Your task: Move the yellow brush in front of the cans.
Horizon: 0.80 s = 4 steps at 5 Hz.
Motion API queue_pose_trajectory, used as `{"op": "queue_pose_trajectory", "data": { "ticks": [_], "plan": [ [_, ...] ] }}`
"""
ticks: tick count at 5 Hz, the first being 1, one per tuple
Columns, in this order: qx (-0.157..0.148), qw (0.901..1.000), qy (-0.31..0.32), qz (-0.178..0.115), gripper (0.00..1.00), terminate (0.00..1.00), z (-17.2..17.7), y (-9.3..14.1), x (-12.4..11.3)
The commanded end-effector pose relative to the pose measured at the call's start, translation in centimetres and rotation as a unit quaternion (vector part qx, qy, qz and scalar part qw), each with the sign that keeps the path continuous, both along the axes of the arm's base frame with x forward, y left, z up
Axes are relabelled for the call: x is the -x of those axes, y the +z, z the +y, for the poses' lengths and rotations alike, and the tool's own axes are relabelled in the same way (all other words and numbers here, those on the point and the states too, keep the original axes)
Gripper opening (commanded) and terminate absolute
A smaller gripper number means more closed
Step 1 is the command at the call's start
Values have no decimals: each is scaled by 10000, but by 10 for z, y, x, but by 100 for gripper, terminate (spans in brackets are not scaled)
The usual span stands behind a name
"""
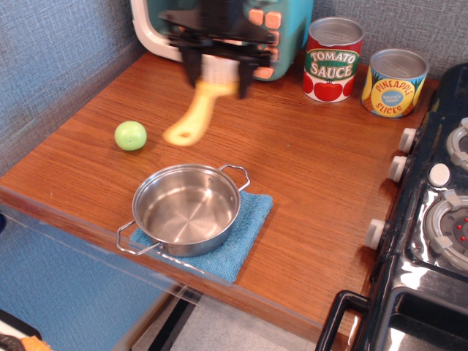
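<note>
hand (218, 73): black, blurred, clamped on brush head
brush (196, 113): 1, yellow plastic, flat handle hanging
cans (364, 67): 2, silver-lidded cylinders, right of brush
tabletop (307, 153): wood grain

Just one view, looking down from the front at the wooden counter (307, 153) (stove (439, 219) cropped at right), fairly close.

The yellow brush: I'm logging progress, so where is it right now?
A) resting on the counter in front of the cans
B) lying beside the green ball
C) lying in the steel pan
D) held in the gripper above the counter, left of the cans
D: the gripper holds the yellow brush by its bristle end, handle hanging down, left of the cans.
</note>
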State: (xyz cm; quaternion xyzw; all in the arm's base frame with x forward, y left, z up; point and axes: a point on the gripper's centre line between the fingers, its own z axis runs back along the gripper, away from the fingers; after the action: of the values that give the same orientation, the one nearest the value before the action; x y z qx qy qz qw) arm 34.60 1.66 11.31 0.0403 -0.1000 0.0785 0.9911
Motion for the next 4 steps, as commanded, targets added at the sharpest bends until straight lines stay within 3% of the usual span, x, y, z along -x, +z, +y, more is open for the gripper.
{"op": "queue_pose_trajectory", "data": {
  "ticks": [1,2,3,4],
  "plan": [
    [-27,9971,545,-538,0,0,-70,14,-40],
    [19,9967,715,-394,0,0,-81,-1,-58],
    [-103,9956,912,-202,0,0,-76,-28,-63],
    [-16,9940,1098,13,0,0,-65,-57,-61]
  ]
}}
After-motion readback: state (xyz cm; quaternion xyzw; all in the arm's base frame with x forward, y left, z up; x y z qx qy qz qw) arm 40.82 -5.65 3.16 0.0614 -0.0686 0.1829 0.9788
